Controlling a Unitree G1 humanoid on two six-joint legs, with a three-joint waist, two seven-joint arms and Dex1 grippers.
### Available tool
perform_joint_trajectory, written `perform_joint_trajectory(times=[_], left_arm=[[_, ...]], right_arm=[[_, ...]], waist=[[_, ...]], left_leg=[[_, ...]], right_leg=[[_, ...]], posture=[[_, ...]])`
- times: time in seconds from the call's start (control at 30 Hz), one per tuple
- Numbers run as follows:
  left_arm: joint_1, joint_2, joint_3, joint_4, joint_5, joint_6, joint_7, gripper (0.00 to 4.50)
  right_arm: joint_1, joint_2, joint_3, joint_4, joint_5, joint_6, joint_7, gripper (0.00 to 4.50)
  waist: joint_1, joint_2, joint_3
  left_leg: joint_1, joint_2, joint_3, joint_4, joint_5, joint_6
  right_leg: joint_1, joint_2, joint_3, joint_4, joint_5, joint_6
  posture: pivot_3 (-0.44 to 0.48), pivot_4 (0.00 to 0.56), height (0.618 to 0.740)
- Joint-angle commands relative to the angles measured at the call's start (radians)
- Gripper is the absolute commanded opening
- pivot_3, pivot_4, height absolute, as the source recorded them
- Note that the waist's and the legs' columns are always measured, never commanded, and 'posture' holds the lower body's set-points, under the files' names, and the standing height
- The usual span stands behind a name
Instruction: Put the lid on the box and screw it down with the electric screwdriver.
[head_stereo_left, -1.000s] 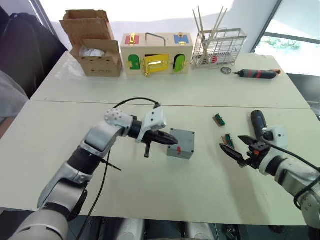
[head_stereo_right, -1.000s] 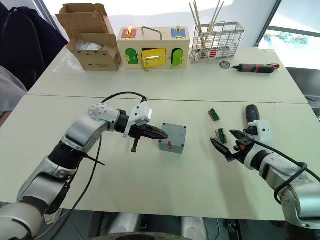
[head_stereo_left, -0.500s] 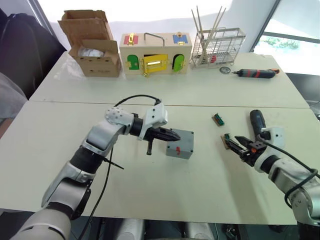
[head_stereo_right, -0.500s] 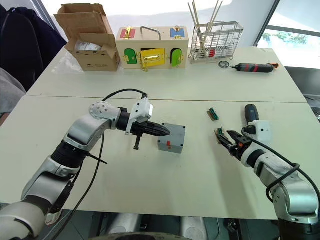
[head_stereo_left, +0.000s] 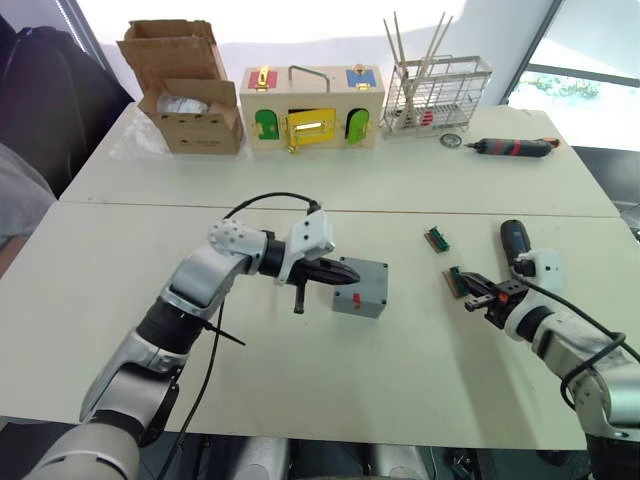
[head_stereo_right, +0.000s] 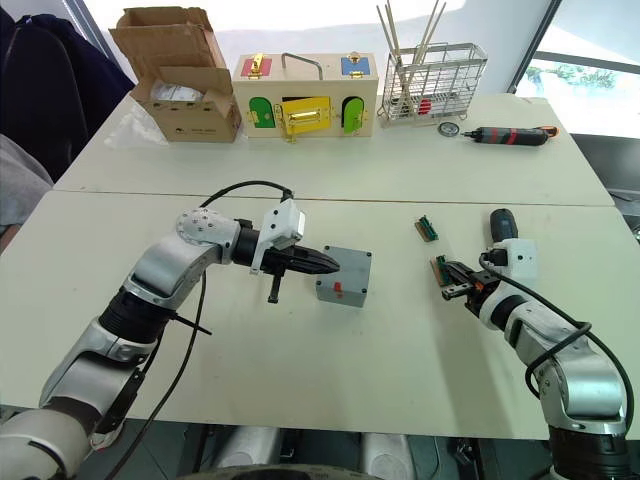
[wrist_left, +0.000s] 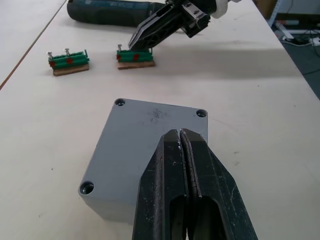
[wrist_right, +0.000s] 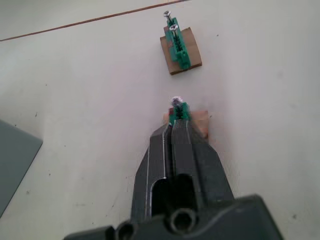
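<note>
1. box (head_stereo_left: 362, 287) sits near the middle of the near counter (head_stereo_left: 300, 400), grey, with its lid (wrist_left: 150, 142) lying flat on top; screw holes show at the lid's corners in the left wrist view and a small red mark faces the near side.
2. left gripper (head_stereo_left: 345, 272) rests on the lid's top at the edge nearer the robot's left, its two black fingers pressed together with nothing between them.
3. open counter lies on all sides of the box: bare surface toward the near edge and between the box and the right arm.
4. two small green terminal blocks on brown bases, the nearer block (head_stereo_left: 457, 281) and the farther block (head_stereo_left: 437, 239), lie to the robot's right of the box, apart from each other.
5. right gripper (head_stereo_left: 474, 293) is pinched shut on the nearer block, its tips at the block's green top where a screw head shows in the right wrist view.
6. electric screwdriver (head_stereo_left: 515, 243), thick and black, lies on the counter just beyond the right wrist, not held.
7. far counter carries a cardboard box (head_stereo_left: 185, 90), a wooden box with coloured doors (head_stereo_left: 312, 107), a wire rack (head_stereo_left: 436, 93) and a slim red-and-black screwdriver (head_stereo_left: 515, 149), all well clear of the work area.
8. a second ago the right gripper was spread wide and short of the nearer block; now it is closed at the block. the left gripper and box stand as before.
</note>
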Motion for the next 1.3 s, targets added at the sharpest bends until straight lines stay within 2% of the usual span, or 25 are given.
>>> perform_joint_trajectory(times=[0.03,0.47,0.7,0.83,0.97,1.1,1.3], left_arm=[[-0.004,-0.001,0.017,-0.021,-0.001,-0.008,0.003,0.0],[-0.01,0.004,0.035,0.002,-0.004,-0.017,0.008,0.0],[-0.03,-0.005,0.059,0.018,-0.013,-0.014,0.012,0.0],[-0.003,0.056,0.074,-0.031,-0.005,0.011,0.01,0.0],[0.034,0.116,0.088,-0.096,-0.014,0.042,0.021,0.0],[0.069,0.151,0.11,-0.16,-0.025,0.084,0.045,0.0],[0.12,0.157,0.144,-0.239,-0.046,0.148,0.106,0.0]], right_arm=[[-0.005,0.004,-0.005,-0.006,-0.01,-0.023,0.002,0.08],[0.022,0.008,-0.102,-0.152,0.077,0.05,-0.025,0.08],[-0.044,-0.023,-0.129,-0.227,0.143,0.074,-0.014,0.08],[-0.157,-0.036,-0.026,-0.294,0.24,0.11,0.055,0.08],[-0.225,-0.028,0.101,-0.267,0.219,0.108,0.089,0.08],[-0.236,-0.01,0.178,-0.223,0.185,0.078,0.104,0.08],[-0.231,-0.016,0.249,-0.156,0.128,0.022,0.155,0.08]], waist=[[0.0,0.0,0.0],[0.0,0.0,0.0],[-0.001,0.0,0.0],[-0.013,0.0,0.0],[-0.022,0.0,0.0],[-0.016,0.0,0.0],[-0.022,0.0,0.0]], left_leg=[[0.0,0.0,0.0,0.0,0.0,0.0],[0.0,0.0,0.0,0.0,0.0,0.0],[0.0,0.0,0.0,0.0,0.0,0.0],[0.0,0.0,0.0,0.0,0.0,0.0],[0.0,0.001,-0.001,-0.001,0.0,0.0],[-0.001,0.0,0.0,0.0,0.0,0.0],[-0.001,0.0,0.0,0.0,0.0,0.0]], right_leg=[[0.0,0.0,0.0,0.0,0.0,0.0],[0.0,0.0,0.0,0.0,0.0,0.0],[0.0,0.0,0.0,0.0,0.0,0.0],[-0.001,0.0,0.0,0.001,0.0,0.0],[-0.001,0.0,0.0,0.002,0.0,0.0],[-0.001,0.0,0.0,0.001,0.0,0.0],[-0.001,0.0,0.0,0.001,0.0,0.0]], posture=[[0.0,0.15,0.731],[0.0,0.15,0.731],[0.0,0.15,0.731],[0.0,0.15,0.731],[0.0,0.15,0.731],[0.0,0.15,0.731],[0.0,0.15,0.731]])
